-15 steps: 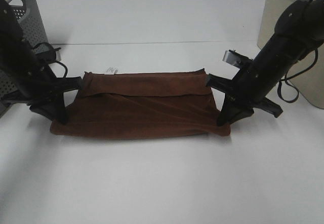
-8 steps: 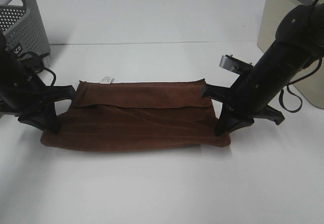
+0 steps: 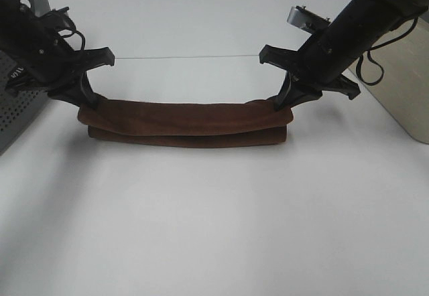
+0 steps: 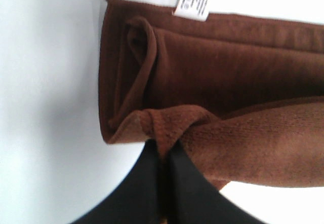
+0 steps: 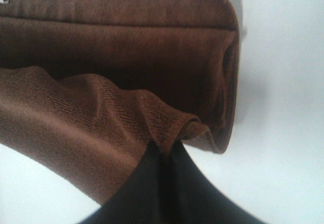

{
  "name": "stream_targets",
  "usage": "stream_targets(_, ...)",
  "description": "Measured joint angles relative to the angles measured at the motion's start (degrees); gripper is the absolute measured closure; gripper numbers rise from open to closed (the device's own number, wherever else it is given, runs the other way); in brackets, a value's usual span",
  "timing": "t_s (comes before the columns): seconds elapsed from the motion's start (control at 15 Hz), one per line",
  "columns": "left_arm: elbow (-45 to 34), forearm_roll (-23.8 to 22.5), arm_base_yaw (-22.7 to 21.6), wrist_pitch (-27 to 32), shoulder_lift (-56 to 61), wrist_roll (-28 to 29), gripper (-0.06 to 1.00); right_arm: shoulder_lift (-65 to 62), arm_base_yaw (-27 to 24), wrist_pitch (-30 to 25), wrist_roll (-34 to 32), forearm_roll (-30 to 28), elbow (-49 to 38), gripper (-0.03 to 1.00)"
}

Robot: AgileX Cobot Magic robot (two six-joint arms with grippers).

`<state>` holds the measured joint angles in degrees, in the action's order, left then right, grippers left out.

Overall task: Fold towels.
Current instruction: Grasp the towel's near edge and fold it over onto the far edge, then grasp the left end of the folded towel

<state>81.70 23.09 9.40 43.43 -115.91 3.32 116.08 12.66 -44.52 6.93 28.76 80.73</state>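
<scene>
Careful: left jaws, right jaws each clamped on towel (image 3: pixel 188 123) end corner; towel folded, middle of table (image 3: pixel 214 229). Your pinch shallow: uneven pull slips corner, top layer skews.

Matt black all over: left arm (image 3: pixel 33 45) with a looped cable (image 3: pixel 72 33), right arm (image 3: pixel 365 21) with a silver block (image 3: pixel 301 16) and dangling cable loops (image 3: pixel 359 68); left gripper (image 4: pixel 163 157) and right gripper (image 5: pixel 164 155) taper to slim fingers.

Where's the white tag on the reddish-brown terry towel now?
The tag sits at the towel's left end, on the edge across from the left end effector's pinch; only the left wrist view shows it clearly.
</scene>
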Motion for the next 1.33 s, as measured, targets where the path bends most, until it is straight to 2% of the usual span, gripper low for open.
stream_targets(0.2,4.18,-0.11,0.0,-4.53,-4.76,1.43,0.93,5.9,-0.11,0.17,-0.11,-0.46,5.27,0.97)
stream_targets(0.33,4.58,-0.4,0.0,-7.96,-7.05,1.55,0.93,9.0,-0.11,2.64,-0.11,-0.69,6.53,0.97)
stream_targets(0.4,4.58,-0.46,0.0,-9.4,-8.08,1.55,0.9,10.31,-0.11,4.64,-0.11,-0.74,6.59,0.97)
stream_targets(0.53,4.58,-0.52,0.0,-11.06,-9.85,1.55,0.79,10.66,-0.11,5.44,-0.11,-0.92,6.7,0.86)
stream_targets(0.6,4.58,-0.52,0.0,-11.46,-10.14,1.55,0.67,10.66,-0.11,5.73,-0.11,-0.86,6.7,0.66)
stream_targets(0.67,4.58,-0.57,0.0,-11.63,-10.14,1.55,0.62,10.66,-0.11,5.39,-0.11,-0.86,6.7,0.57)
stream_targets(0.73,4.87,-0.57,0.0,-11.63,-10.14,1.55,0.51,10.54,-0.11,4.47,-0.11,-0.86,6.7,0.38)
stream_targets(0.8,5.33,-0.74,0.0,-11.12,-10.14,1.55,0.34,10.26,-0.11,3.61,-0.11,-1.09,6.7,0.29)
stream_targets(0.87,6.02,-1.55,0.0,-10.03,-10.14,1.55,0.25,9.68,-0.11,2.92,-0.11,-1.72,6.7,0.25)
stream_targets(0.93,6.65,-2.41,0.0,-9.11,-10.14,1.55,0.19,8.65,-0.11,2.81,-0.11,-2.52,6.7,0.23)
stream_targets(1.07,6.88,-3.21,0.0,-8.31,-10.26,1.38,0.15,6.82,-0.11,2.41,-0.11,-3.5,6.7,0.22)
stream_targets(1.33,7.22,-1.43,0.0,-7.91,-12.49,1.09,0.15,6.42,-0.11,1.49,-0.11,-3.72,6.7,0.22)
